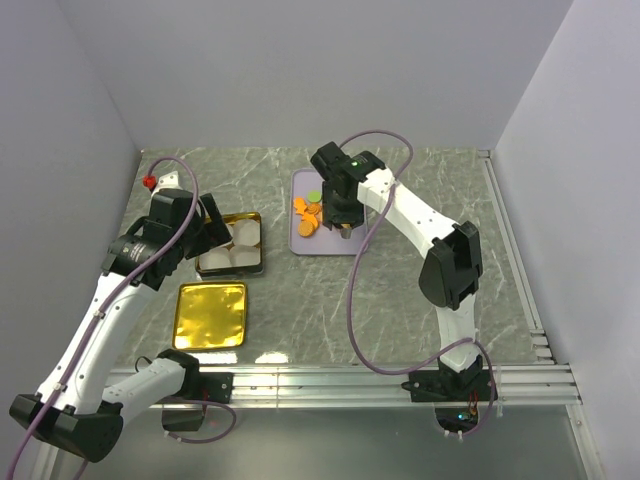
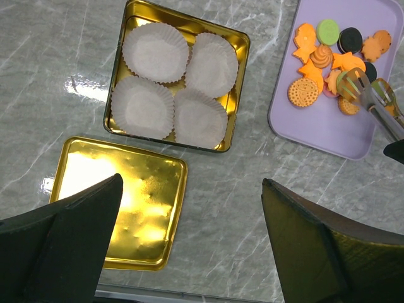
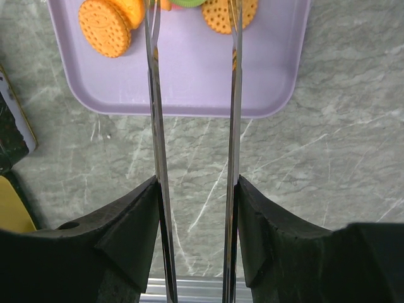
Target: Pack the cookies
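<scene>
The cookies [image 1: 308,215] lie heaped on a lilac tray [image 1: 330,245]; orange, lime green and black ones show in the left wrist view [image 2: 328,63]. My right gripper [image 3: 197,183] is shut on a pair of metal tongs [image 3: 154,126], pressing on both arms. The tongs [image 2: 372,101] reach down among the cookies [image 3: 104,28] with their arms still spread; their tips leave the top of the right wrist view. My left gripper [image 2: 192,183] hangs wide open and holds nothing, above the gold tin.
A square gold tin [image 2: 113,95] holds several white paper cups [image 2: 154,53]. Its gold lid [image 2: 120,202] lies flat on the table just in front of it. The metal rail of the table's near edge [image 1: 380,385] runs between the arm bases.
</scene>
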